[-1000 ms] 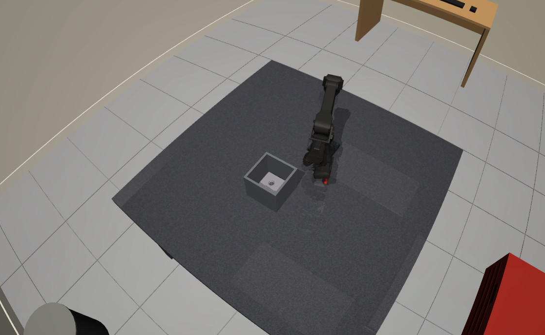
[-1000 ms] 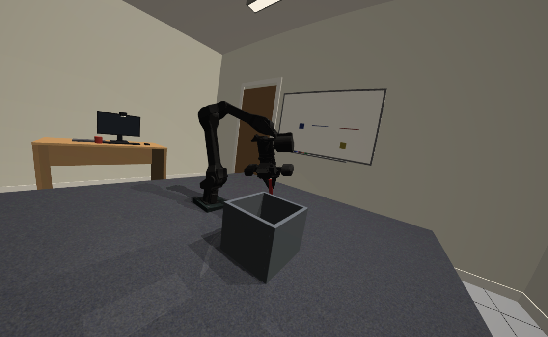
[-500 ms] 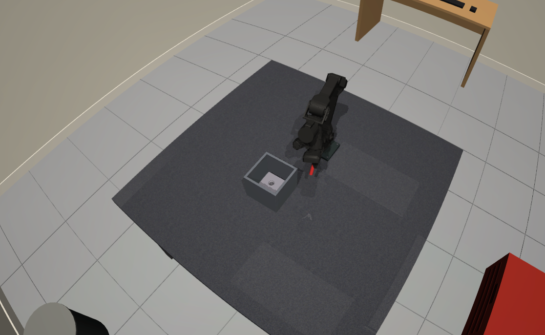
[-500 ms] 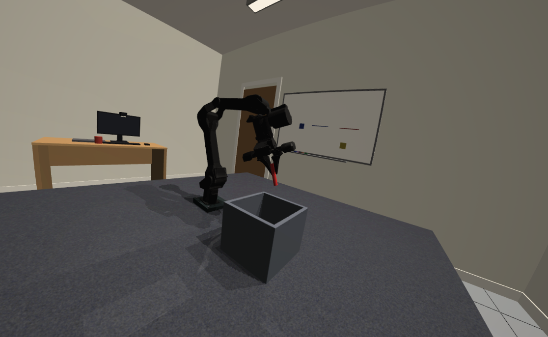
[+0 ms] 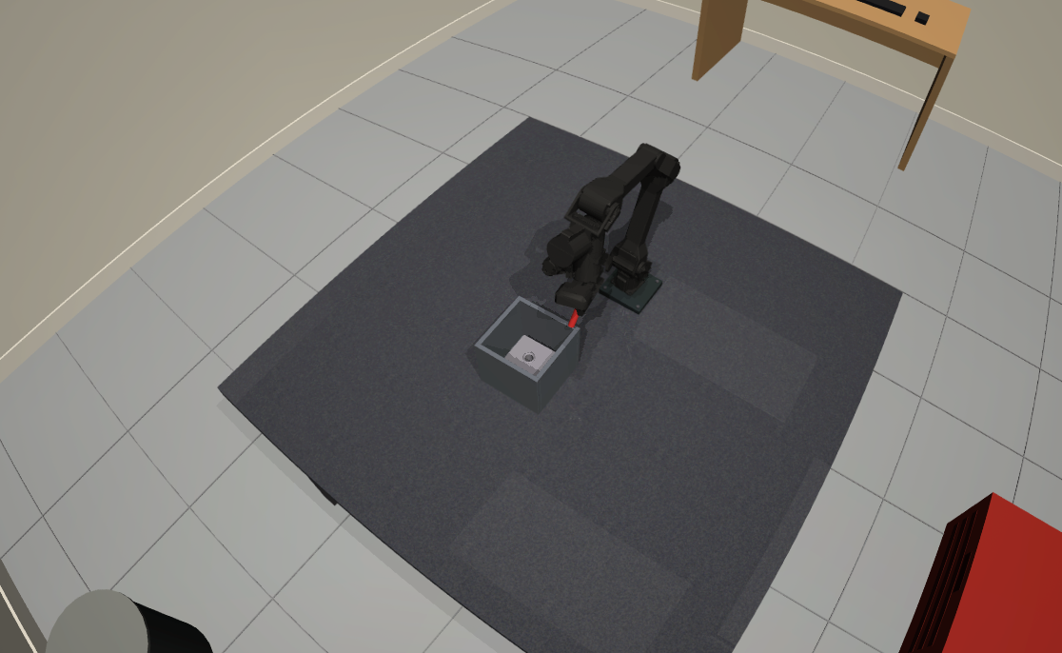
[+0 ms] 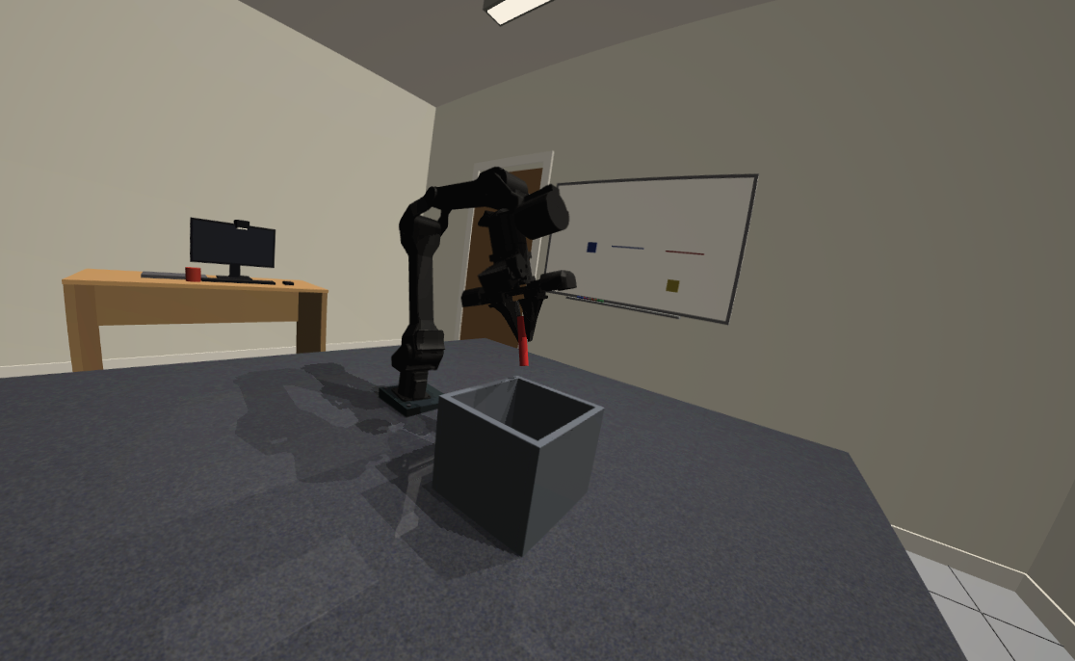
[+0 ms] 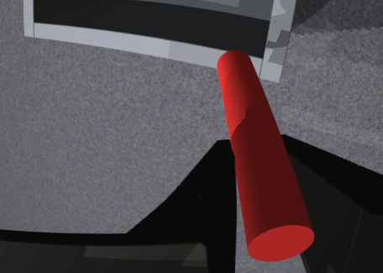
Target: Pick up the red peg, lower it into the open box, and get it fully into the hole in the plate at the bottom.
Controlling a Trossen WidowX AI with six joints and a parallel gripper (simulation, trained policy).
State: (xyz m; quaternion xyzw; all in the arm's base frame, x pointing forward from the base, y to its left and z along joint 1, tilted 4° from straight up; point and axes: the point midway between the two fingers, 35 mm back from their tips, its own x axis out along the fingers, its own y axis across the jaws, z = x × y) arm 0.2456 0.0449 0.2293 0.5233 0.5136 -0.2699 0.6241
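Exterior view shows the black arm [image 5: 650, 198] [image 6: 421, 278] bent over like a big hook, with its jaws pointing down. The jaws are squeezed shut on the red peg [image 5: 573, 319] [image 6: 523, 343] [image 7: 269, 158], one black finger [image 6: 535, 318] [image 7: 214, 175] on each side of it. The peg is up in the air, leaning a bit, with its low end sticking out under the jaws. It is not inside the open gray box [image 5: 511, 378] [image 6: 485, 476] [image 7: 126, 42]. From the top, the peg's low end looks to be by one corner of the box. In the wrist picture, the far end of the peg covers a bit of the rim near a corner. I can't tell if they touch, but the exterior picture shows the peg higher than the rim. The box sits upright on the dark worktop [image 5: 357, 365] [image 6: 278, 525] [image 7: 84, 133], near the arm's base plate [image 5: 655, 285] [image 6: 405, 409]. Down in the box is a pale plate [image 5: 525, 341] with a round hole [image 5: 528, 356], and the peg is not in it.
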